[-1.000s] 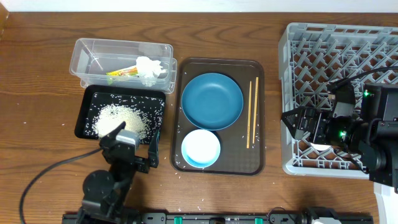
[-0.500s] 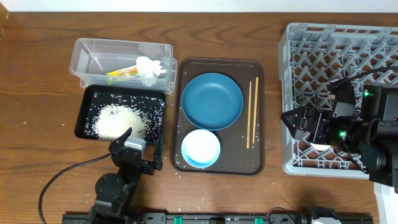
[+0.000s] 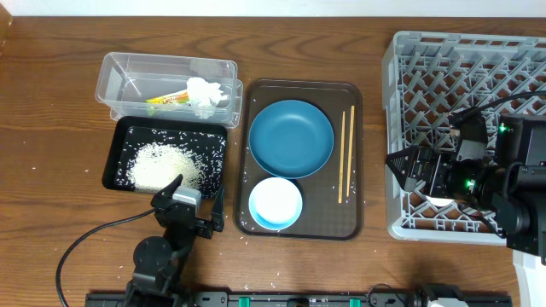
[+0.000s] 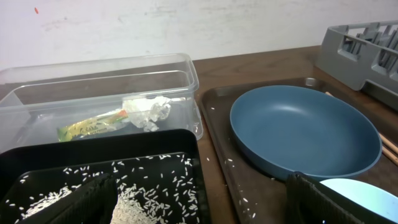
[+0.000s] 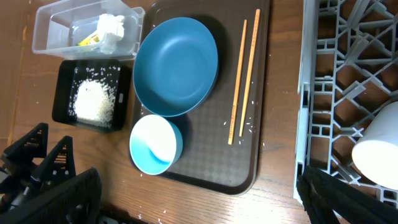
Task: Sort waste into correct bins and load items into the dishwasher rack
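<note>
Your wooden bench (image 3: 51, 128) carries the large square grey plastic dishwasher rack (image 3: 465, 128) at 3 o'clock. It holds what may be a white cup (image 5: 376, 146), though only part of it shows. At centre, the flat brown serving tray (image 3: 324, 205) bears the large dark blue dish (image 3: 291, 138).

The clear plastic rectangular tub (image 3: 119, 77) sits at 10 o'clock and the shallow black rectangular tray (image 3: 119, 136) at 8. Both end effectors have fingers apart and hold nothing: the left end effector (image 3: 192, 205) at 7 o'clock, the right end effector (image 5: 205, 196) at 4.

The light-blue-rimmed white bowl (image 3: 275, 203) and thin wooden chopsticks (image 3: 345, 153) also lie on the serving tray. The yellow-green snack wrapper (image 3: 168, 99) and crumpled white tissue (image 3: 205, 92) lie in the tub, and the loose white rice grains (image 3: 162, 166) in the black tray.

Sorting looks done. Loading comes next, so take the dish by its rim.
</note>
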`<move>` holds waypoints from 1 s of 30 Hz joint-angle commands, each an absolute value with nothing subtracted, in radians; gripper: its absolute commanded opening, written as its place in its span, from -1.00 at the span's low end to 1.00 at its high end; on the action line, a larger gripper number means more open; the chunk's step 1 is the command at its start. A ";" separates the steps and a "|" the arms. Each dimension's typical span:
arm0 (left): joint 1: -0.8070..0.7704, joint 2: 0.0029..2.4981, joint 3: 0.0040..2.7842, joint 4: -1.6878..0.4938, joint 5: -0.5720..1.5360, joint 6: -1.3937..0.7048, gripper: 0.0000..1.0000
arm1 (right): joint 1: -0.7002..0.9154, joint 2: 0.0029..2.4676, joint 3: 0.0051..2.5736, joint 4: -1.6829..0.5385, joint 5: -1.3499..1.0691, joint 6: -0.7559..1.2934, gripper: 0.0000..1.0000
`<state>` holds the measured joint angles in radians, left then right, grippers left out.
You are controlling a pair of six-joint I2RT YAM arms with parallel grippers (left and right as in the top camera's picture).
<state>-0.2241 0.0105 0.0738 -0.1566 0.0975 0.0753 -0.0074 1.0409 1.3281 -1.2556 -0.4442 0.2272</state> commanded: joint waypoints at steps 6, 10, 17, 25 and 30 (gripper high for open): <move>-0.219 0.004 0.048 -0.162 0.086 0.070 0.79 | 0.001 1.047 1.332 -1.254 -0.441 0.231 0.98; -0.219 0.004 0.048 -0.162 0.086 0.070 0.79 | 0.001 1.047 1.332 -1.254 -0.441 0.231 0.98; -0.219 0.004 0.048 -0.162 0.085 0.070 0.79 | 0.028 1.061 1.332 -1.034 -0.543 0.437 0.99; -0.219 0.004 0.048 -0.162 0.086 0.070 0.80 | 0.463 1.249 1.332 -0.996 -0.148 0.527 0.98; -0.219 0.004 0.048 -0.162 0.086 0.070 0.79 | 0.625 1.389 1.332 -0.897 -0.036 0.484 0.98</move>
<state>-0.2241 0.0105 0.0734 -0.1555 0.0971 0.0750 0.5789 1.3506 1.3266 -0.9375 -0.1749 0.4854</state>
